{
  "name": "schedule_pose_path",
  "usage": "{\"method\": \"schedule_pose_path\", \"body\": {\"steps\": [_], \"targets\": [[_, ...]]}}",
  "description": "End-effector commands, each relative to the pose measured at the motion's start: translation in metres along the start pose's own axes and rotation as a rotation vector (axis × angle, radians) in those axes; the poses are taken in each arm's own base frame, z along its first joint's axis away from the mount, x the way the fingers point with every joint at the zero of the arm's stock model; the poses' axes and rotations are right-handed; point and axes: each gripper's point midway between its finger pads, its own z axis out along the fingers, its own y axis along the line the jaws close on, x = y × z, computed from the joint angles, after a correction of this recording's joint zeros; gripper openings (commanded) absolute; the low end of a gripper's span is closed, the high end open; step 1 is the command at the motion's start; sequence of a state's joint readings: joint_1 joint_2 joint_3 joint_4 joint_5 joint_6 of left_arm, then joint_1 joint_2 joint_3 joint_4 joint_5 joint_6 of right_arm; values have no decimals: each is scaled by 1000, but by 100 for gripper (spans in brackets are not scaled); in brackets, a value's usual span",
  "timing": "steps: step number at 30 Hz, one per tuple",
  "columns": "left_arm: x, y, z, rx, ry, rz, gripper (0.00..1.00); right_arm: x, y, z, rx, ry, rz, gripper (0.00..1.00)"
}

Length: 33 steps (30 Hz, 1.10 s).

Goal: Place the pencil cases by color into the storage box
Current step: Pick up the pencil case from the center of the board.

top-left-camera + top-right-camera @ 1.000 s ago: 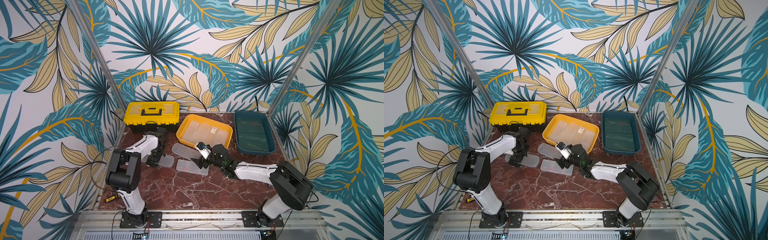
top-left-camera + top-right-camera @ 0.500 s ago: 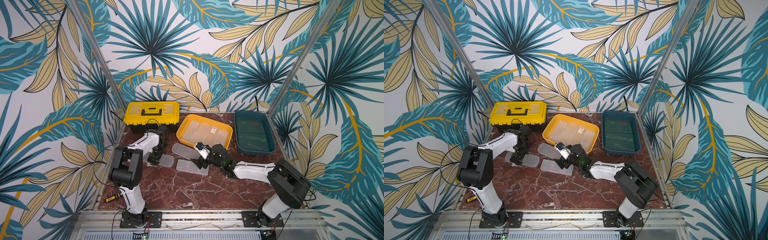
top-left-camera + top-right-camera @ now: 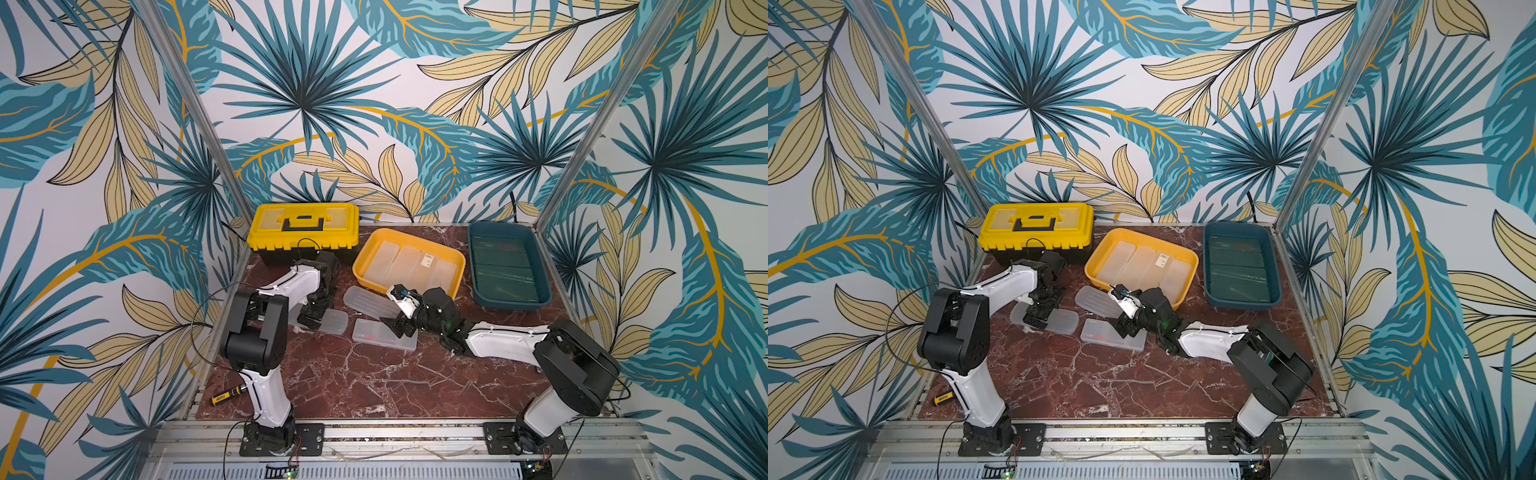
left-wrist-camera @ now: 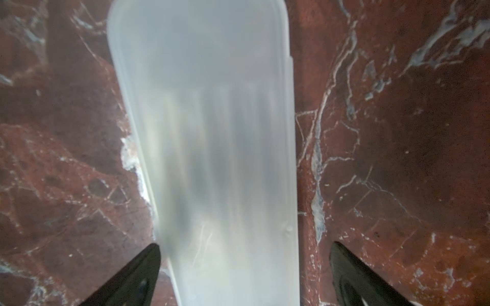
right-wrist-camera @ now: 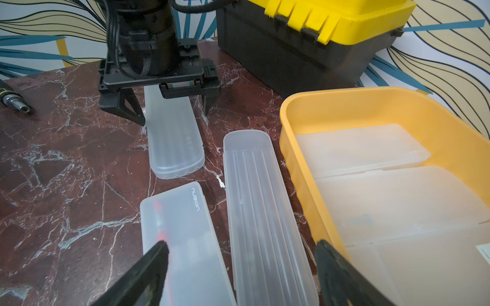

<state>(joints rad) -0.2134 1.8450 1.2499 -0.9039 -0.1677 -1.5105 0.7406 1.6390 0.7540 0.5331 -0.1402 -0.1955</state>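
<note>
Three frosted white pencil cases lie on the marble table. My left gripper [image 4: 245, 245] is open and straddles the leftmost case [image 4: 212, 132], its fingers down at either side; both top views show it there [image 3: 316, 318]. My right gripper [image 5: 241, 244] is open, low over the near ends of the ridged case [image 5: 262, 212] and the flat case [image 5: 183, 238]. The yellow storage box [image 3: 361, 270] holds several white cases, one with a barcode sticker [image 3: 428, 260]. The teal storage box [image 3: 540, 270] holds dark green cases [image 3: 503, 272].
A yellow and black toolbox [image 3: 303, 232] stands at the back left, close behind the left arm. A screwdriver [image 3: 226, 397] lies at the front left table edge. Metal frame posts rise at both back corners.
The left arm has shifted slightly over its case. The right arm and the cases have stayed where they were.
</note>
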Motion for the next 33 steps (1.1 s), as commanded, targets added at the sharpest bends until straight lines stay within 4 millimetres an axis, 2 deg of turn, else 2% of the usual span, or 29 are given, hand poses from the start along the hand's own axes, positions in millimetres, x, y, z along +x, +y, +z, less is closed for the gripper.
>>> {"method": "schedule_pose_path", "body": {"steps": [1,9,17,24,33], "targets": [[5,-8,1,26,3,-8,100,0,4,3,-19,5,-9,86],[11,-6,7,19,8,-25,100,1,5,3,-19,10,-9,86],[18,2,2,22,-1,-43,100,1,4,2,-18,11,-8,86],[27,12,12,-15,25,-76,99,3,5,1,-19,16,-6,86],[29,10,17,-14,24,-121,97,4,5,2,-21,20,-6,86]]}}
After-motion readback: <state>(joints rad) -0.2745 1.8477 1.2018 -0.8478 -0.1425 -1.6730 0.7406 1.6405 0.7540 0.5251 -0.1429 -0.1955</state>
